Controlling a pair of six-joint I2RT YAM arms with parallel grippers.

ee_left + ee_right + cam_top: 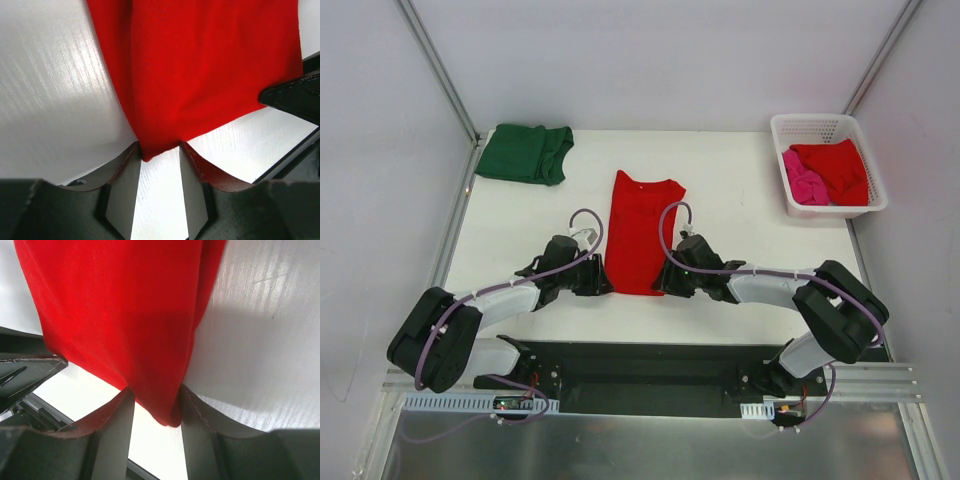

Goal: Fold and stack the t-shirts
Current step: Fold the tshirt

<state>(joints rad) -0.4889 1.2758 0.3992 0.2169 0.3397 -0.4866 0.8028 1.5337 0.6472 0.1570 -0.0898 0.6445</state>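
**A:** Left gripper [159, 146] first. Its jaws are part-way apart, and the near-left hem corner of the red t-shirt [210, 65] sits right between the fingertips, brushing both (clamped or only touching, I cannot tell).

**B:** Now the right gripper [154, 390]. Its jaws are narrowed on the near-right corner, with the red cloth lying loosely between the fingers. That's not a pinch yet!

**A:** The shirt itself is plain bright red, folded lengthwise into a narrow strip. Collar at the far end, hem toward the arms, lying mid-way across the white desk [740, 200].

**B:** Further out, in the far-left corner, there's a green t-shirt [525, 153], dark and folded, well apart from the red one.

**A:** Far right, a white lattice basket [817, 119] stands at the desk's edge. A second red t-shirt [840, 168] is crumpled inside it, with a pink t-shirt [804, 182] bunched on its left.
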